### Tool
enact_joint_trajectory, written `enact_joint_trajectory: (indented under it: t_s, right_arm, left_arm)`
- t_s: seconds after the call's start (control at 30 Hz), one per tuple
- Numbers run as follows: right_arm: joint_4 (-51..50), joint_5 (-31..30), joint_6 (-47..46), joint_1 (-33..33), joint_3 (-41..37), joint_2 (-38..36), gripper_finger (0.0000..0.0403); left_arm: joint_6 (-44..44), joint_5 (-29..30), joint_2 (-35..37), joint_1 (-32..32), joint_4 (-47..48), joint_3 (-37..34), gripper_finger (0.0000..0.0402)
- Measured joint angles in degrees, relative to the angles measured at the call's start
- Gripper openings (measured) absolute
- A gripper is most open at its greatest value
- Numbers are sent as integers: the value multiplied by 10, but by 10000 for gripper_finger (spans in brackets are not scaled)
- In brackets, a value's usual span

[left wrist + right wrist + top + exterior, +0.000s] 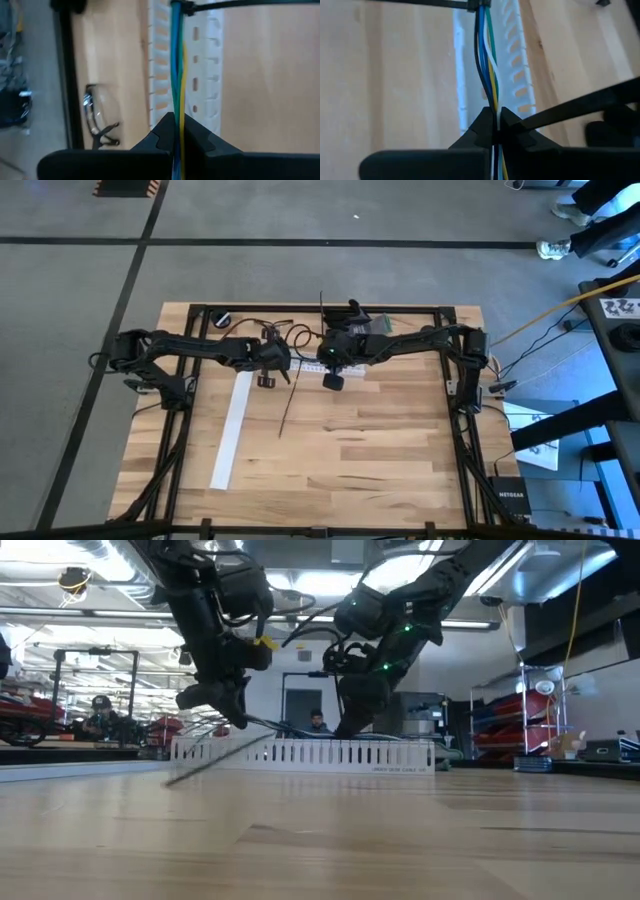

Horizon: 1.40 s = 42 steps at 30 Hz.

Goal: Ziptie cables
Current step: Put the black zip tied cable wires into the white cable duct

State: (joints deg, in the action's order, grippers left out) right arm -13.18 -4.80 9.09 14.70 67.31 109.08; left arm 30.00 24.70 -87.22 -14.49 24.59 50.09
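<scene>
Left gripper [175, 131] and right gripper [496, 125] each clamped on the cables [487, 65] above the white slotted rail [517, 65].

One cable bundle [487, 75], one white slotted rail [305, 753], one white strip [232, 430], two zip ties [287, 402], one pair of glasses [97, 117].

You have a white slotted rail [335, 367] lying near the far edge of the wooden table [330, 450]. A long flat white strip [232, 430] runs from just left of that rail toward the near edge. Safety glasses [97, 117] lie on the table beside the rail.
</scene>
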Motion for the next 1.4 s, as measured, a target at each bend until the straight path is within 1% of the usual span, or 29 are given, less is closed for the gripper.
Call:
enact_joint_trajectory:
  t_s: [0.17,0.23,0.4,0.6,0.7,0.77,0.83,0.93,1.03,1.07,1.17,1.23,1.3,1.33,1.4]
  right_arm:
    - [-8,0,-2,0,0,0,1]
    - [-10,4,-13,-1,-1,0,4]
    - [-21,10,-58,0,-1,0,13]
    - [-17,13,-76,0,-1,0,15]
    - [-12,14,-84,0,0,0,19]
    - [-12,14,-87,0,0,0,31]
    - [-9,14,-89,0,0,0,54]
    - [-7,11,-89,0,0,0,101]
    - [-5,2,-87,0,0,0,148]
    - [-4,-2,-87,0,0,0,161]
    - [-2,-4,-71,0,0,0,189]
    - [-1,-6,-59,0,0,0,198]
    - [-1,-6,-56,0,0,-1,201]
    - [-1,-6,-54,0,0,-1,201]
    - [-1,-6,-47,0,0,-1,199]
  left_arm:
    - [31,-57,0,-8,0,0,2]
    - [27,-61,-1,-12,7,0,14]
    - [14,-60,-8,-28,10,0,70]
    - [2,-61,-12,-45,9,0,151]
    - [2,-61,-9,-37,36,10,186]
    - [-4,-61,-1,-29,63,21,204]
    - [-16,-62,10,-20,75,31,216]
    - [-21,-62,29,-10,78,33,227]
    - [-34,-62,47,-4,78,34,229]
    - [-45,-70,52,-2,79,34,228]
    - [-68,-125,59,0,92,34,222]
    - [-77,-133,58,2,92,25,217]
    - [-72,-123,58,2,91,5,211]
    - [-67,-107,58,1,91,-4,209]
    - [-54,-47,57,1,89,-19,204]
